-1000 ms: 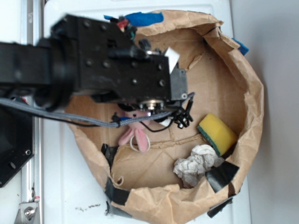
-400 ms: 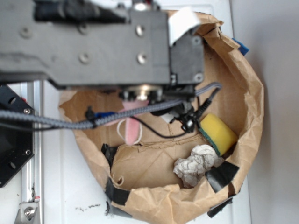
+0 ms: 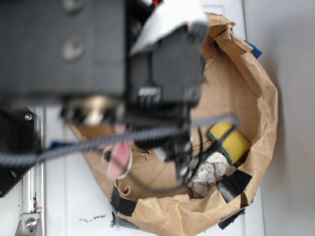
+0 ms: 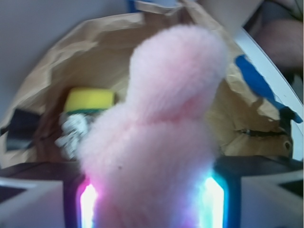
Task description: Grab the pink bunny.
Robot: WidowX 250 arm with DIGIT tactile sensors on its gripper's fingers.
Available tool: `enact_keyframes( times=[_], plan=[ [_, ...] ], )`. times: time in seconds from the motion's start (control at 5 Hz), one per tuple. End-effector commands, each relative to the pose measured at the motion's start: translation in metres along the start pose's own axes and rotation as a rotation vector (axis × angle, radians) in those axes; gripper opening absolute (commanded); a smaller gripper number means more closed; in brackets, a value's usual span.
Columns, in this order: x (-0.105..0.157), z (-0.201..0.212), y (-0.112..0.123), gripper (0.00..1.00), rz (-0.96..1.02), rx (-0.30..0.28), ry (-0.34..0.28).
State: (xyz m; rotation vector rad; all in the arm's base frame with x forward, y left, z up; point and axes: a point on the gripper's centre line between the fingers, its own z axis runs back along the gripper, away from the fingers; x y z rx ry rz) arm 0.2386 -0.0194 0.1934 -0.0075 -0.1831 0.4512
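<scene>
The pink bunny [image 4: 161, 128] fills the middle of the wrist view, a fluffy pale-pink plush. My gripper [image 4: 151, 204] is shut on it, with the lit fingers [image 4: 88, 204] pressed against its left and right sides. It hangs well above the brown paper bag [image 4: 109, 52]. In the exterior view the black arm [image 3: 98, 49] is close to the camera, blurred, and covers the gripper. Below it only a pink part of the bunny [image 3: 117, 161] with a white cord loop dangles at the bag's left rim [image 3: 93, 162].
Inside the rolled-down paper bag [image 3: 266, 113] lie a yellow sponge [image 3: 229, 142] and a crumpled grey-white paper ball [image 3: 209, 172]. Black tape [image 3: 234, 184] patches the rim. The bag sits on a white surface [image 3: 64, 196], with a metal rail at the left.
The arm has risen toward the camera and grown larger and blurred. The bunny has left the bag floor and now hangs lower-left in the picture, at the bag's left rim.
</scene>
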Motion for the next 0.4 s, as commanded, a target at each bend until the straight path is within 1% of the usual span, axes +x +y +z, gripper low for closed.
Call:
enact_keyframes(
  times=[0.0,0.2],
  plan=[
    [-0.0011,0.0109,-0.0086,0.00,0.024,-0.013,-0.074],
    [-0.0006,0.0095,-0.0081,0.00,0.024,-0.016,-0.072]
  ],
)
